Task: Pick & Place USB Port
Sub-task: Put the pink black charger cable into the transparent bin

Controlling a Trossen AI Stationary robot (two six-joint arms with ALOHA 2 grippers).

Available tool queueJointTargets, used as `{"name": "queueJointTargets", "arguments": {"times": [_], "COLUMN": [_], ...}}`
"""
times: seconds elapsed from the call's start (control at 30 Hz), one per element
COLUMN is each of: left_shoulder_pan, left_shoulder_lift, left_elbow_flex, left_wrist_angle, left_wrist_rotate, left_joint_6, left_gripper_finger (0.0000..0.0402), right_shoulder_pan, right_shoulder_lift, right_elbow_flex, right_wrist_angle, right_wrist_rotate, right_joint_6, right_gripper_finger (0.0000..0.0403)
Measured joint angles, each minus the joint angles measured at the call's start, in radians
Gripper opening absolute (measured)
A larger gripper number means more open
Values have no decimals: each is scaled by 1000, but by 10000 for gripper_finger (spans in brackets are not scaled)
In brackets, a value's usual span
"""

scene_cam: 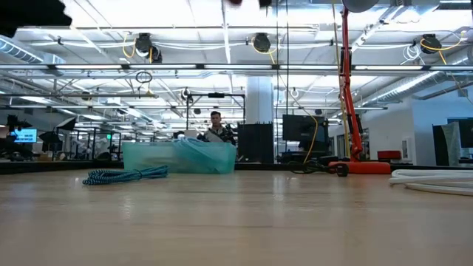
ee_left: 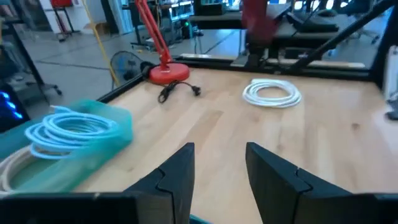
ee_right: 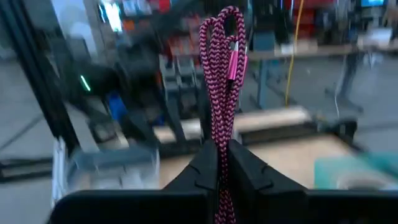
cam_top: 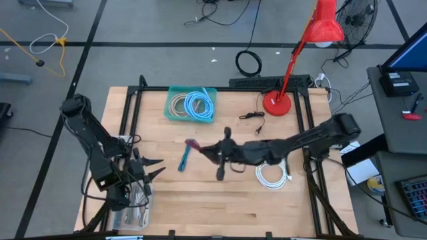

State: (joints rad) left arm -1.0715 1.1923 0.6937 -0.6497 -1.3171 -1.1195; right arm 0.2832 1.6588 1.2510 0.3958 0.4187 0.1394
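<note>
Pink cable (ee_right: 222, 81) in R hand (ee_right: 222, 163); teal bin (cam_top: 171, 115) w/ coils.

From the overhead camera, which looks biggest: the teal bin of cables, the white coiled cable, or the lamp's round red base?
Largest to smallest in the high view:
1. Teal bin
2. White coiled cable
3. Red lamp base, only slightly smaller than the coil, so that pair is close.

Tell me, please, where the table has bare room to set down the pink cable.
The widest bare wood is the front strip, below the white cable coil. A smaller gap lies between the teal bin and the red lamp base. The middle is crowded: the blue cable, and the right gripper shut on the pink cable.
</note>
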Motion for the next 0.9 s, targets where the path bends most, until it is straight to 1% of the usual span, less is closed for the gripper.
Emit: {"name": "queueJointTargets", "arguments": {"times": [0.1, 0.17, 0.27, 0.3, 0.37, 0.43, 0.47, 0.5, 0.53, 0.57, 0.63, 0.7, 0.73, 0.77, 0.8, 0.9], "left_shoulder_pan": [26, 50, 115, 142, 200, 262, 292, 322, 350, 376, 415, 441, 450, 457, 464, 493], "left_shoulder_lift": [0, 0, 0, 0, 0, 0, 0, 0, 0, 0, 4, 18, 28, 38, 48, 51], "left_elbow_flex": [-22, -33, -41, -40, -40, -40, -40, -40, -40, -41, -60, -94, -111, -125, -133, -139], "left_wrist_angle": [3, 17, 61, 90, 177, 295, 366, 444, 533, 638, 881, 1129, 1227, 1306, 1361, 1451], "left_wrist_rotate": [5, -12, -98, -140, -199, -197, -178, -135, -63, 45, 319, 587, 677, 733, 752, 742], "left_joint_6": [-23, -68, -101, -83, 11, 156, 250, 370, 497, 633, 922, 1114, 1173, 1211, 1240, 1323], "left_gripper_finger": [147, 147, 147, 147, 147, 147, 147, 147, 147, 147, 147, 147, 147, 147, 147, 147], "right_shoulder_pan": [1, 0, 0, 0, -3, -13, -21, -27, -29, -30, -32, -32, -31, -26, -20, 2], "right_shoulder_lift": [-61, -88, -103, -103, -99, -93, -88, -85, -83, -81, -81, -83, -83, -83, -83, -84], "right_elbow_flex": [0, -1, 1, 1, -1, -1, -1, -1, -1, -1, -1, -1, -1, -1, -1, -1], "right_wrist_angle": [24, 36, 89, 102, 116, 124, 135, 132, 123, 117, 108, 101, 94, 88, 82, 87], "right_wrist_rotate": [-2, -3, -4, -7, -60, -123, -152, -173, -189, -203, -212, -215, -216, -216, -215, -214], "right_joint_6": [-47, -75, -115, -133, -152, -143, -130, -124, -123, -122, -122, -123, -124, -124, -125, -137], "right_gripper_finger": [9, 9, 9, 9, 9, 9, 9, 9, 9, 8, 8, 8, 8, 8, 8, 8]}}
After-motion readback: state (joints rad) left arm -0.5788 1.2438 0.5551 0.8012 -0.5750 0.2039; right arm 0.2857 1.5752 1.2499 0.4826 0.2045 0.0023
